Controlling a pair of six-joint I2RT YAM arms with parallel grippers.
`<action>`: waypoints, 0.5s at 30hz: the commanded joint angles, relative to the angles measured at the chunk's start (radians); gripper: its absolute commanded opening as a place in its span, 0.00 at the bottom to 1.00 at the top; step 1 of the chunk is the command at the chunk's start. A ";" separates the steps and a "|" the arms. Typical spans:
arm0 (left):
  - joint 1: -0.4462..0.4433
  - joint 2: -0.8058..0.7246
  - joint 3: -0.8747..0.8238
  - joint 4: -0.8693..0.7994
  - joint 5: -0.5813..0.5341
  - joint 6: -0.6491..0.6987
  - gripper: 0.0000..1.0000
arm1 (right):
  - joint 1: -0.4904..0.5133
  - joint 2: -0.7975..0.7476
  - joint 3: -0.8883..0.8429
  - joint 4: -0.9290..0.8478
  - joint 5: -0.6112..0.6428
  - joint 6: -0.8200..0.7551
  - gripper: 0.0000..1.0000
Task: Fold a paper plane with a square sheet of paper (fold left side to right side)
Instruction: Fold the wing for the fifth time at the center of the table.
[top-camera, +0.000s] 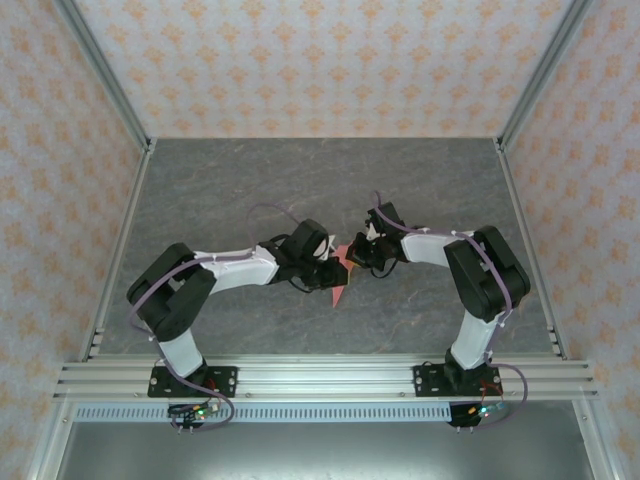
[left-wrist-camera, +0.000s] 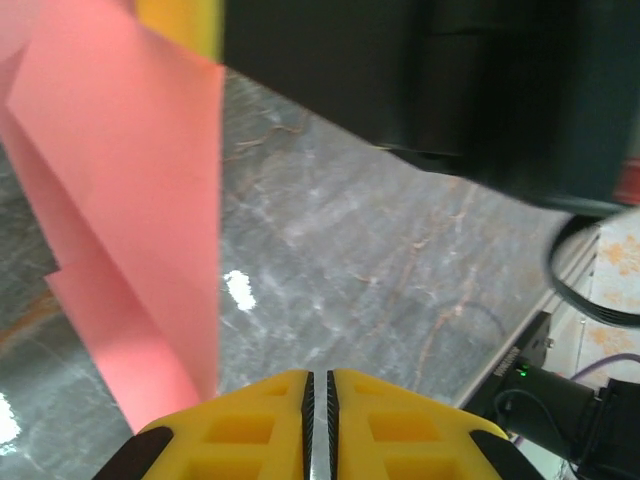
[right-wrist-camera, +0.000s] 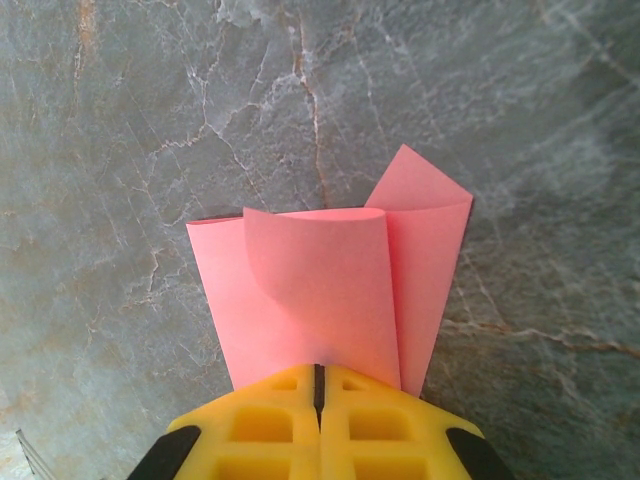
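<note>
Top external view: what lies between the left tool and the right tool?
The folded pink paper lies between the left tool and the right tool, as the top view shows.

Arms bent inward; left gripper (left-wrist-camera: 320, 380) slightly open and right gripper (right-wrist-camera: 318, 370) closed.

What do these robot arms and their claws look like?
The left arm and right arm both have white links between bulky black joints, purple cables looping alongside, and black base plates. The left gripper and right gripper have blocky yellow fingers with square recesses.
</note>
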 joint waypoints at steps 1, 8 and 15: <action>0.004 0.018 0.015 0.031 -0.015 -0.011 0.14 | -0.008 0.042 -0.010 -0.116 0.081 -0.021 0.05; 0.003 0.051 -0.013 0.028 -0.025 -0.008 0.14 | -0.008 0.043 -0.005 -0.122 0.080 -0.024 0.05; 0.003 0.070 -0.041 0.032 -0.035 -0.010 0.13 | -0.007 0.044 0.000 -0.125 0.080 -0.027 0.05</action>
